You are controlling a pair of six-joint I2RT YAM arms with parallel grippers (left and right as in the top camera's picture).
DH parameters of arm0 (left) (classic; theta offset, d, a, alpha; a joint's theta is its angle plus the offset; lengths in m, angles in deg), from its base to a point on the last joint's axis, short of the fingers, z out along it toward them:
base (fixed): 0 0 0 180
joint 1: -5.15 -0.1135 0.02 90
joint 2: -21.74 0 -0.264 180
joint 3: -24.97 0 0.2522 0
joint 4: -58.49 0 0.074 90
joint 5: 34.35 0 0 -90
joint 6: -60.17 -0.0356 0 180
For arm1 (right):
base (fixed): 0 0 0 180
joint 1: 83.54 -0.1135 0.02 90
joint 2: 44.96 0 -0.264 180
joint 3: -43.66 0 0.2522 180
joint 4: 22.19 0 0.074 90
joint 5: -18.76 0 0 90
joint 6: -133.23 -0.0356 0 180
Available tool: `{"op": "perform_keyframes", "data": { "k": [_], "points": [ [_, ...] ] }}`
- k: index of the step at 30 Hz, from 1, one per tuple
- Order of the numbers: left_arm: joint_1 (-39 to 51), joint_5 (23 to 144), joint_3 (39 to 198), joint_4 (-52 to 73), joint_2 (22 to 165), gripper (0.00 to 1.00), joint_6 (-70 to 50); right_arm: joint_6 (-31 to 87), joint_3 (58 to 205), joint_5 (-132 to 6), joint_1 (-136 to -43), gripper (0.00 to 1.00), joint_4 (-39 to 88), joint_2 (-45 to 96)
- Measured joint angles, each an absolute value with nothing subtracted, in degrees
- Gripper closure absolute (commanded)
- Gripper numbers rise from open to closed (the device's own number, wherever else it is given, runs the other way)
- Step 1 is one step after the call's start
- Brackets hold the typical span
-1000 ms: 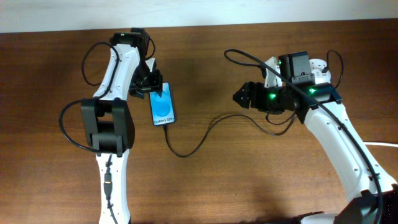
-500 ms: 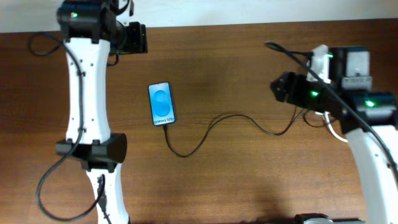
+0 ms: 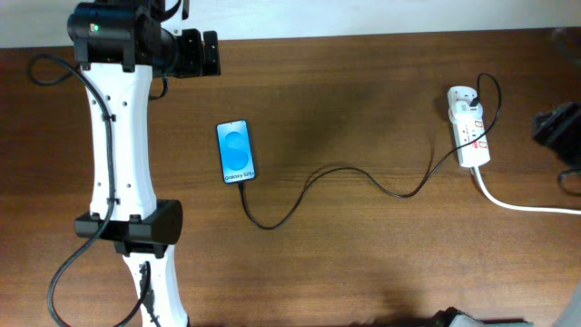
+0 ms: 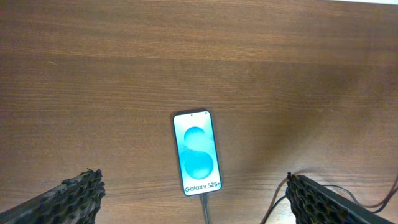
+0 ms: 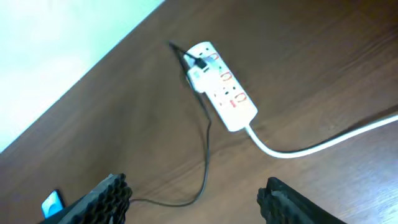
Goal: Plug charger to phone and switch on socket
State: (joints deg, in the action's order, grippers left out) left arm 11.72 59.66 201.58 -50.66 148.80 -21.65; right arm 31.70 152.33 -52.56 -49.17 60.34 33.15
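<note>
Dark "Galaxy S25+" at the bottom of the phone point(image 4: 197, 152) screen, power strip point(image 5: 222, 87) markings too small to read

The right arm point(image 3: 558, 132) is now off the socket point(image 3: 469, 127) and sits at the right edge of the overhead frame, so the strip at upper right is uncovered. The left arm point(image 3: 113, 136), beside the phone point(image 3: 236, 152) a second ago, now stands raised at upper left, well apart from it.
</note>
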Motion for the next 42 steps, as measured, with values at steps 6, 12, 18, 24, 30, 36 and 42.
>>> {"op": "perform_keyframes", "data": {
  "k": [6, 12, 18, 24, 30, 36, 42],
  "points": [
    [11.72, 59.66, 201.58, -50.66, 148.8, 0.01, -21.63, 32.95, 155.09, -52.12, -45.08, 0.25, 55.47, 50.04],
    [11.72, 59.66, 201.58, -50.68, 148.8, 0.01, -21.65, 35.57, 155.09, -52.12, -44.51, 0.16, 48.15, 63.57],
    [11.72, 59.66, 201.58, -50.66, 148.8, 0.01, -21.65, 36.47, 155.09, -52.15, -44.91, 0.08, 44.91, 70.5],
    [11.72, 59.66, 201.58, -50.66, 148.8, 0.01, -21.65, 37.21, 155.09, -53.98, -48.36, 0.06, 43.16, 73.36],
    [11.72, 59.66, 201.58, -50.66, 148.8, 0.01, -21.65, 37.23, 155.09, -54.75, -48.71, 0.03, 40.56, 77.21],
    [11.72, 59.66, 201.58, -50.66, 148.8, 0.01, -21.65, 37.26, 155.09, -56.58, -51.09, 0.03, 35.58, 78.98],
    [11.72, 59.66, 201.58, -50.66, 148.8, 0.01, -21.65, 37.26, 155.11, -59.18, -53.61, 0.03, 33.07, 81.06]
  ]
}}
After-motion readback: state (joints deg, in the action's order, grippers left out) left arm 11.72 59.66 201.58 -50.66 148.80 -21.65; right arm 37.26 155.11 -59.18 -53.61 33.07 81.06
